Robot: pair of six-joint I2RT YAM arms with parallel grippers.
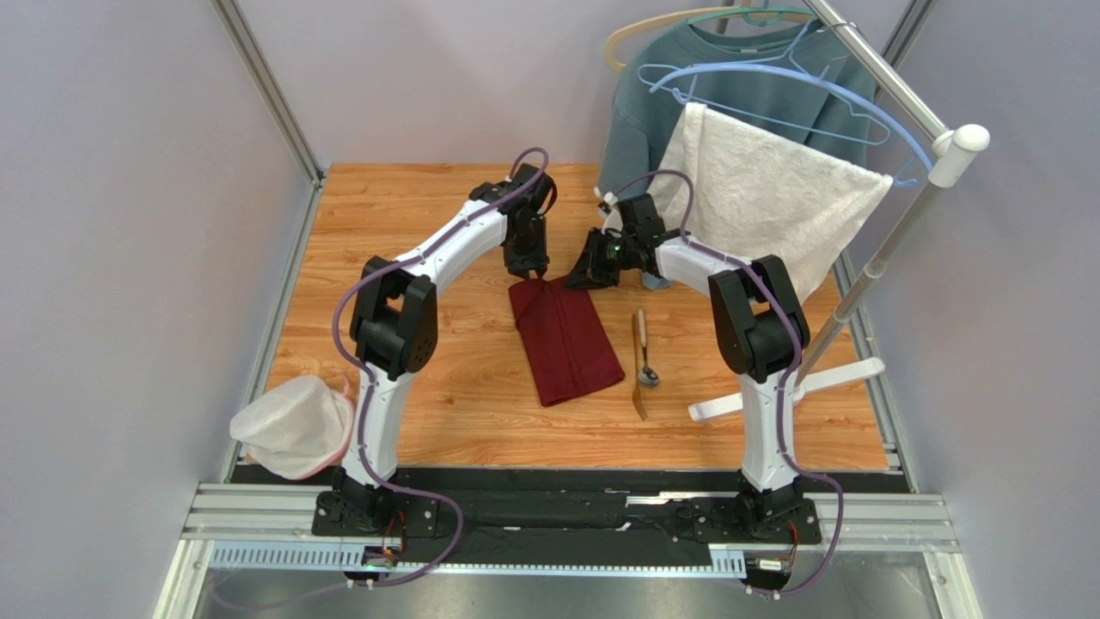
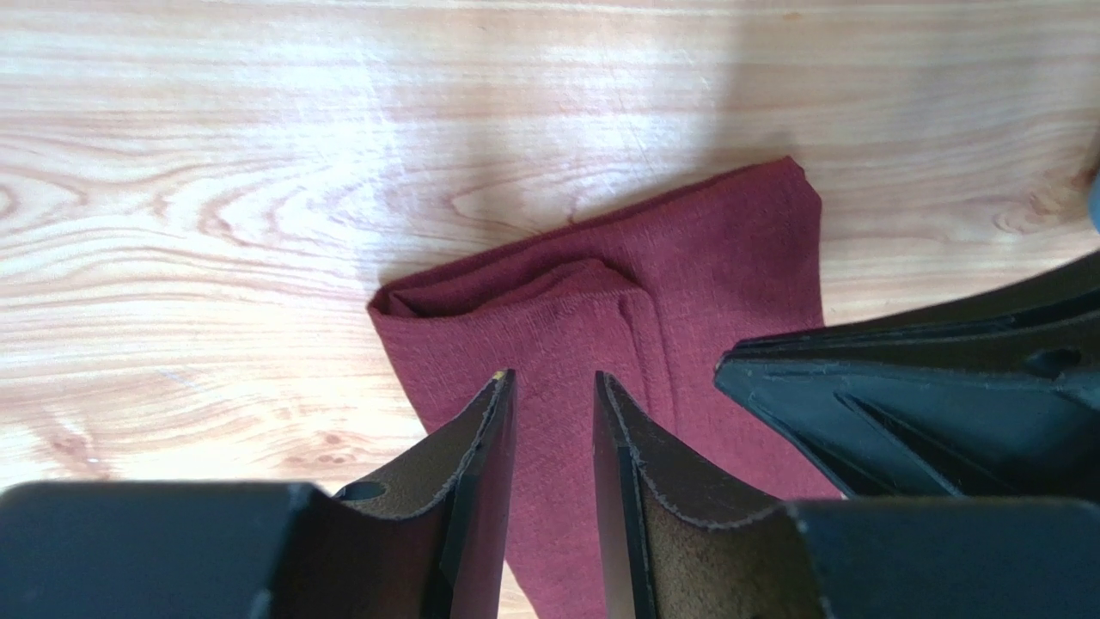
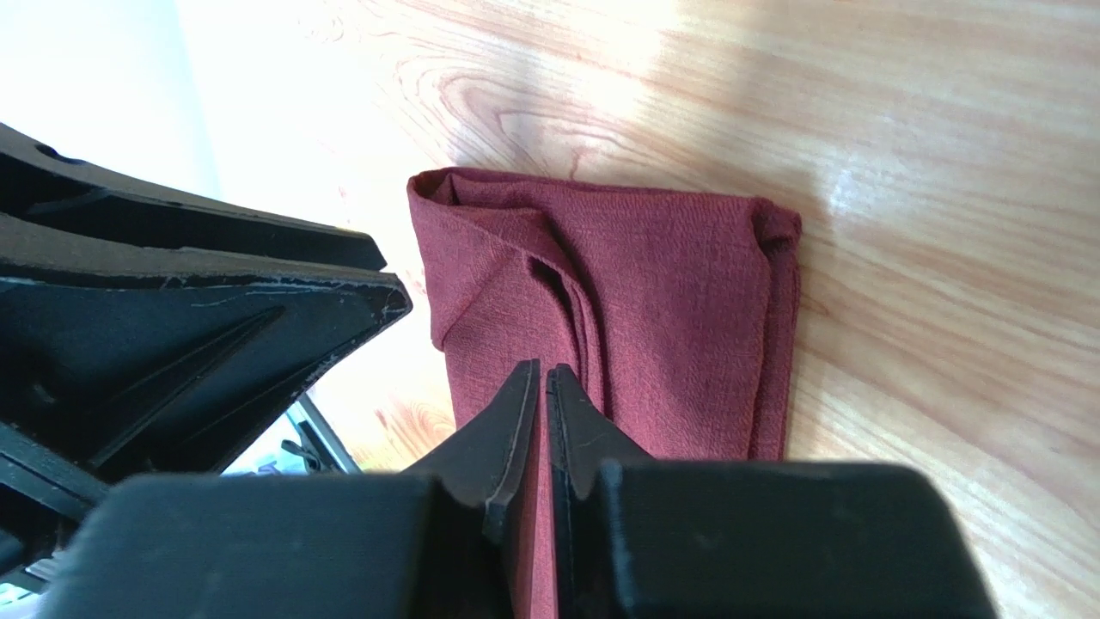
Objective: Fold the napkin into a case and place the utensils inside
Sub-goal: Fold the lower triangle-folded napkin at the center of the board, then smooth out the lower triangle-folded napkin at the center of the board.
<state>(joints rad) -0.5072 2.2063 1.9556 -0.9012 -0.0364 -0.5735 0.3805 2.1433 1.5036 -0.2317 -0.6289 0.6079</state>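
Beside folded napkin (image 1: 564,338), utensils (image 1: 641,342) lie on table (image 1: 426,426).

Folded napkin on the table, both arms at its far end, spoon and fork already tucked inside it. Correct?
No. The top view shows the spoon and fork lying on the table to the right of the napkin, not inside it. The rest stands.

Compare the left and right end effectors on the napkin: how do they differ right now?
The left end effector has its jaws apart and grips nothing; the right end effector has its jaws almost together, also gripping nothing. The left is at the napkin's far-left corner, the right at its far-right corner. Both sit low at its far edge.
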